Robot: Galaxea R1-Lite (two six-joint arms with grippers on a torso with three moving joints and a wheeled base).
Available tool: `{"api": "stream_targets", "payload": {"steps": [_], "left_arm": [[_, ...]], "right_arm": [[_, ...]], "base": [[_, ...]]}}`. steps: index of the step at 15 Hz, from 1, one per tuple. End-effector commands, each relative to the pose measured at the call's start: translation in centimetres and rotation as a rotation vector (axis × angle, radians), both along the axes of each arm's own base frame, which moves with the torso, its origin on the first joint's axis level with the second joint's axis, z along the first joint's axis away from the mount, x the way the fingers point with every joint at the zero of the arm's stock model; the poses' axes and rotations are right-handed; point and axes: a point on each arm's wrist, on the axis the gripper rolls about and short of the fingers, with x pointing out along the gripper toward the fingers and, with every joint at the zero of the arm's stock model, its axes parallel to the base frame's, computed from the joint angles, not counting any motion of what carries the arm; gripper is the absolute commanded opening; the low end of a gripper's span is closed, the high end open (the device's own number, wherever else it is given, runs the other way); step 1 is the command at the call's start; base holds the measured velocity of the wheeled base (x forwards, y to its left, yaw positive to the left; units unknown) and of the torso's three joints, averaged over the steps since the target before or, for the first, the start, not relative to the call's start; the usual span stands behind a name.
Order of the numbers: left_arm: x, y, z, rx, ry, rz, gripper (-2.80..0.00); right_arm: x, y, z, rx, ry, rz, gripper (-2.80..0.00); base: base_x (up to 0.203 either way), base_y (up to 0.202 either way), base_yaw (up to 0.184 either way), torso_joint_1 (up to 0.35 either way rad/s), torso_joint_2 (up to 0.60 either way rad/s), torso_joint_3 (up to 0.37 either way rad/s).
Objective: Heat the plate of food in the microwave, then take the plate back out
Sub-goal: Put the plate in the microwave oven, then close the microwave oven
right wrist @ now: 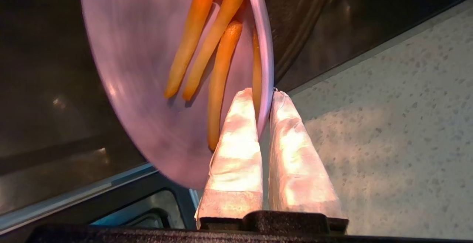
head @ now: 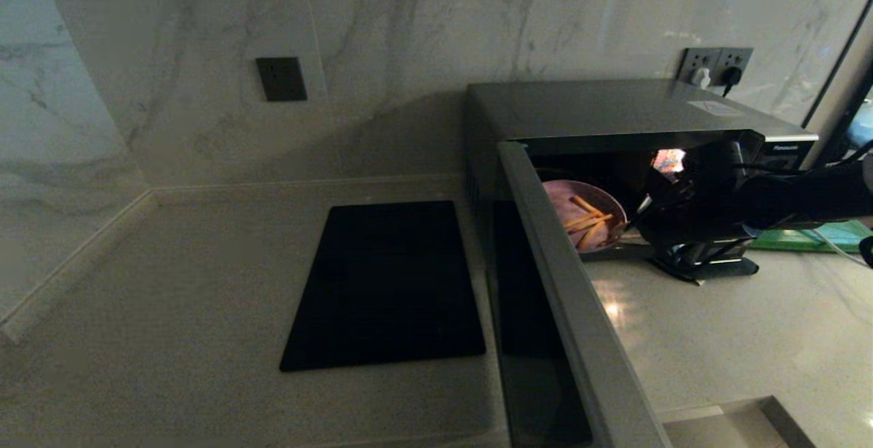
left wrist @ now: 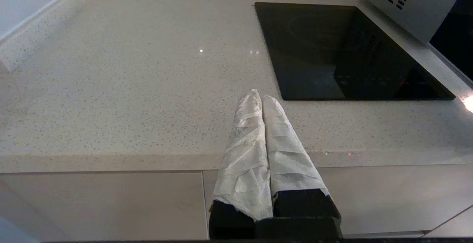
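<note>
At centre right of the head view we see the microwave (head: 614, 110), door open, the plate of food (head: 585, 216) at its mouth, judged mid-transfer, direction unclear; next comes release of the plate's rim; right gripper (right wrist: 264, 95) pinches the rim, nearly closed; left gripper (left wrist: 261, 98) parked shut.

One plate of food (right wrist: 140, 69), one microwave (head: 614, 110), one cooktop (head: 389, 284).

left gripper (left wrist: 261, 100): tapered fingers wrapped in creased white tape, black base
right gripper (right wrist: 264, 95): same white wrap, black mount
right arm (head: 805, 192): black, thin cables
</note>
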Motion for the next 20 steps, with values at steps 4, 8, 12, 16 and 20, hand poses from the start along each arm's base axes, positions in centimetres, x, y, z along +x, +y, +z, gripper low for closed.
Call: {"api": "stream_targets", "payload": {"steps": [4, 8, 12, 16, 20], "left_arm": [[0.0, 0.0, 0.0, -0.001, 0.001, 0.001, -2.80], [0.0, 0.0, 0.0, -0.001, 0.001, 0.001, -2.80], [0.0, 0.0, 0.0, -0.001, 0.001, 0.001, -2.80], [0.0, 0.0, 0.0, -0.001, 0.001, 0.001, -2.80], [0.0, 0.0, 0.0, -0.001, 0.001, 0.001, -2.80]], "right_arm": [[0.6, -0.1, -0.7, -0.009, 0.010, -0.019, -2.80], [0.7, -0.1, -0.9, -0.030, 0.015, -0.043, -2.80], [0.6, -0.2, -0.5, -0.030, 0.009, -0.044, 0.00], [-0.1, -0.2, 0.9, -0.031, -0.017, -0.046, 0.00], [-1.6, -0.5, 4.0, -0.059, -0.073, -0.085, 0.00]], "base": [[0.000, 0.000, 0.000, 0.000, 0.00, 0.000], [0.000, 0.000, 0.000, 0.000, 0.00, 0.000], [0.000, 0.000, 0.000, 0.000, 0.00, 0.000], [0.000, 0.000, 0.000, 0.000, 0.00, 0.000], [0.000, 0.000, 0.000, 0.000, 0.00, 0.000]]}}
